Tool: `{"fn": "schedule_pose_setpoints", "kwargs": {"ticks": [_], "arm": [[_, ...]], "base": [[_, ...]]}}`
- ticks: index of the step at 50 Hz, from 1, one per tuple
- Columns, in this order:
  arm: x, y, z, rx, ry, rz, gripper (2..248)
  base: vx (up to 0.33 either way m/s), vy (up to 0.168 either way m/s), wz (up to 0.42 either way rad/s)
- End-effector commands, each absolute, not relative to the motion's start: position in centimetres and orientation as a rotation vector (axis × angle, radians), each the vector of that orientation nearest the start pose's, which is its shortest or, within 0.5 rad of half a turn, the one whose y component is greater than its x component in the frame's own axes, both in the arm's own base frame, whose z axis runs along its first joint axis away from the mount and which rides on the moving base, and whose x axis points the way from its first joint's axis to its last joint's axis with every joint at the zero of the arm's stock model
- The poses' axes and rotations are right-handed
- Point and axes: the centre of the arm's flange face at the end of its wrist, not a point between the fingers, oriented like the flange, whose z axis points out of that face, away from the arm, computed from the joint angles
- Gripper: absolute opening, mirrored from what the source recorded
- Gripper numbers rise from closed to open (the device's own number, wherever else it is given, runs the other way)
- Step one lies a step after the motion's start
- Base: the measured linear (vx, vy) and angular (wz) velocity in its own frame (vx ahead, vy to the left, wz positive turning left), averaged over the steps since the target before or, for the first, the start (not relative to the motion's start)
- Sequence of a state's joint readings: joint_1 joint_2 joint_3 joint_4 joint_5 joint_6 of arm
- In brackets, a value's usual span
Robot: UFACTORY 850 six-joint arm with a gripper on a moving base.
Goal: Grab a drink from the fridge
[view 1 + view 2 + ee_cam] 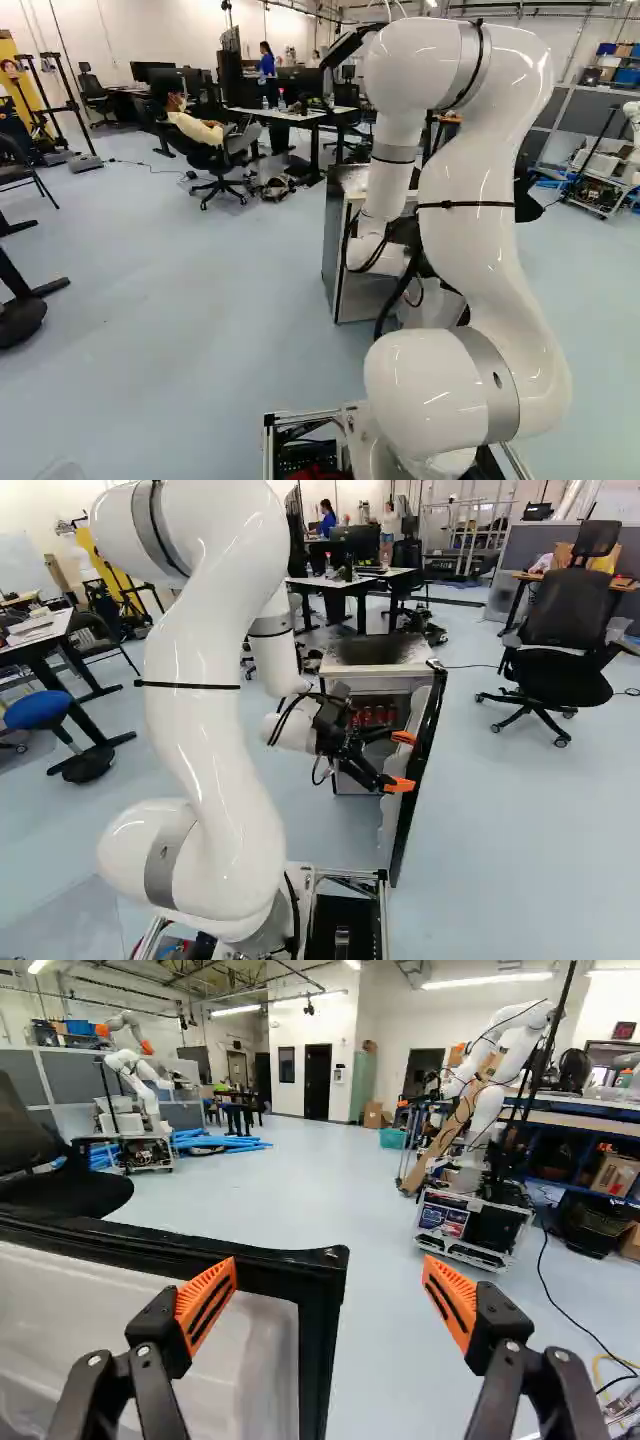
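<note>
Here we are at the small fridge (385, 676), standing ahead of our base, its door (428, 750) swung open, and look at that, a row of red cans (372, 716) is sitting inside, on show in the right base view! Our white arm (205, 670) rises at the left of that view, bends over and points our gripper (402, 761) towards the open door, in front of the fridge and off to the door's side of the cans. Over to the wrist view, and our two fingers are spread wide, orange pads (207, 1305) facing each other, with nothing gripped. The dark-framed end of the door comes between them; one finger overlaps the door's pale inner side, the other has floor behind it, and whether either one touches the door we cannot tell. The drinks are not between our pads at all. Out past the door in the wrist view we've got another robot (485, 1110) on a wheeled cart (470, 1228), and a teal bin (392, 1138) further back. Behind the fridge in the right base view stands a desk (345, 581), and a black office chair (565, 620) fills the right of that view.
</note>
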State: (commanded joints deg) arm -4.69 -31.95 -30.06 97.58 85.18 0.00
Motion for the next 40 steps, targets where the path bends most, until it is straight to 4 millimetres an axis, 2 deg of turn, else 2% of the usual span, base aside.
{"fn": "schedule_pose_setpoints", "kwargs": {"ticks": [40], "arm": [[35.5,-17.8,25.7,0.977,-1.522,0.929,247]], "base": [[0.000,0.000,0.000]]}}
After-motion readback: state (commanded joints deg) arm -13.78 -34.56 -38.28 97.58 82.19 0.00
